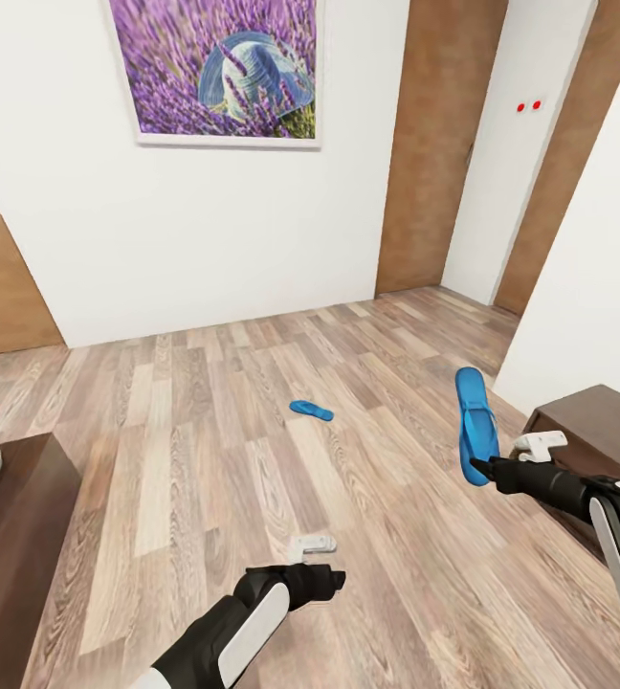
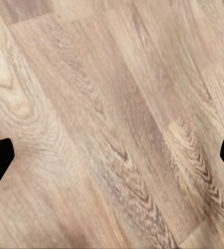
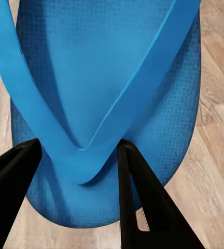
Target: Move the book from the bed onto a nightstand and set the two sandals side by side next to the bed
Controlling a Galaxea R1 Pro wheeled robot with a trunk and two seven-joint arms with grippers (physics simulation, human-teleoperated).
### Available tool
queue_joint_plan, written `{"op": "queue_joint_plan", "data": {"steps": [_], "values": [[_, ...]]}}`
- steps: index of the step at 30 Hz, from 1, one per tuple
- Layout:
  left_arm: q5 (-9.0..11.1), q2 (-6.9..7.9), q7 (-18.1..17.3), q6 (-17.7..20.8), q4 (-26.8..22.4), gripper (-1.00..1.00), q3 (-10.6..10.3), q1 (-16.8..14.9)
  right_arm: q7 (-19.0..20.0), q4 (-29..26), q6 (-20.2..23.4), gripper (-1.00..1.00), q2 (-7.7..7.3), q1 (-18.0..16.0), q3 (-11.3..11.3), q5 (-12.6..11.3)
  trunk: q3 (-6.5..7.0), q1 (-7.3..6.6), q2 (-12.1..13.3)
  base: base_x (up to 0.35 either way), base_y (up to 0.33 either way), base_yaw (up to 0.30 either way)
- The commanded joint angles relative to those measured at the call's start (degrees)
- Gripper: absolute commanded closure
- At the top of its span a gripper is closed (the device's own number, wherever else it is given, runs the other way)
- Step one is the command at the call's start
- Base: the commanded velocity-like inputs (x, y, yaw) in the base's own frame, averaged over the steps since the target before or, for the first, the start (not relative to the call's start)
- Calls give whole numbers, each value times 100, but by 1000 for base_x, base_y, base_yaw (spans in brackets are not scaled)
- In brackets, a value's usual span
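Two blue sandals show. One sandal hangs above the wood floor, its strap pinched at the toe end by the right gripper, fingers closed on it. The second sandal lies flat on the floor, well apart. The left gripper hovers over the planks, its fingers spread wide, empty.

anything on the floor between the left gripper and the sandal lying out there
Nothing visible. Bare wooden floor runs from the open left gripper to the lying sandal. The right gripper holds the other sandal, off to the side.
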Motion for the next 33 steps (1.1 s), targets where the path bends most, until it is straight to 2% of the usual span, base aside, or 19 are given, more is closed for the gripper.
{"op": "queue_joint_plan", "data": {"steps": [1,10,13,14,17,18,21,22,33], "values": [[60,3,54,6,-9,-100,-13,-4,50,-4,40,100,1,-6,-5,-4,-5,2,-2,312,127,-259],[60,3,44,6,-9,-100,-12,-4,52,-4,42,100,6,1,22,-4,-5,2,-2,312,127,-259],[60,3,44,6,-9,-100,-12,-4,51,-4,63,100,16,-6,80,-2,-5,2,-2,311,128,-259],[60,8,60,-5,-9,-100,10,-4,50,-1,295,100,28,-11,149,-8,-5,2,-2,301,143,-259],[58,21,71,-54,-9,-100,81,-4,51,3,395,100,36,-13,287,-6,-5,2,-2,290,153,-259],[65,235,102,-133,-9,-100,500,28,57,124,475,100,30,-63,654,-7,-5,2,-2,268,174,-236],[76,405,103,-151,-2,-100,750,54,94,152,490,100,5,-69,737,-45,-5,2,-2,265,179,-229],[100,642,58,-329,152,-100,1103,138,825,183,494,100,7,-67,843,-13,-5,2,-2,260,214,-188],[129,674,30,-401,216,-100,1146,154,1005,199,487,100,34,-60,968,4,-5,2,-2,258,223,-203]]}}
